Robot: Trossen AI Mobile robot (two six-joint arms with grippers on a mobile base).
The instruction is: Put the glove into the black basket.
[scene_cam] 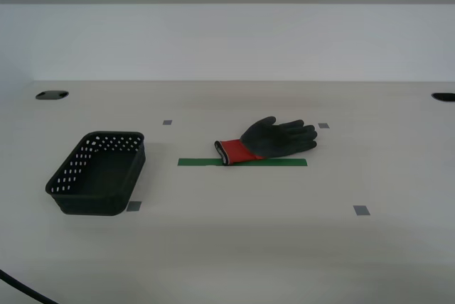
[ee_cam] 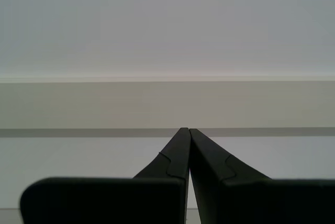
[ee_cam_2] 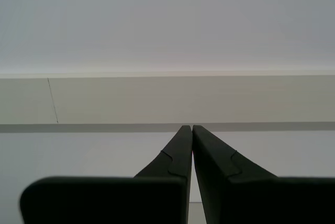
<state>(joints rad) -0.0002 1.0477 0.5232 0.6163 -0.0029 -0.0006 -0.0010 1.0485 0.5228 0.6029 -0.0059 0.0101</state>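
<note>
The glove (scene_cam: 271,139) lies flat on the table near the middle, dark grey fingers toward the exterior view's right, red cuff on a green tape strip (scene_cam: 242,162). The black basket (scene_cam: 99,172) stands empty at the exterior view's left, apart from the glove. No arm shows in the exterior view. My first gripper (ee_cam: 188,130) is shut on nothing and faces a pale wall. My second gripper (ee_cam_2: 191,127) is shut on nothing and also faces the wall. Neither wrist view shows the glove or the basket.
Small grey tape squares mark the table (scene_cam: 227,247), one by the basket's near corner (scene_cam: 133,206), one at the right (scene_cam: 361,210). Two dark cut-outs sit at the table's far corners (scene_cam: 51,94). A black cable (scene_cam: 21,288) crosses the near left corner.
</note>
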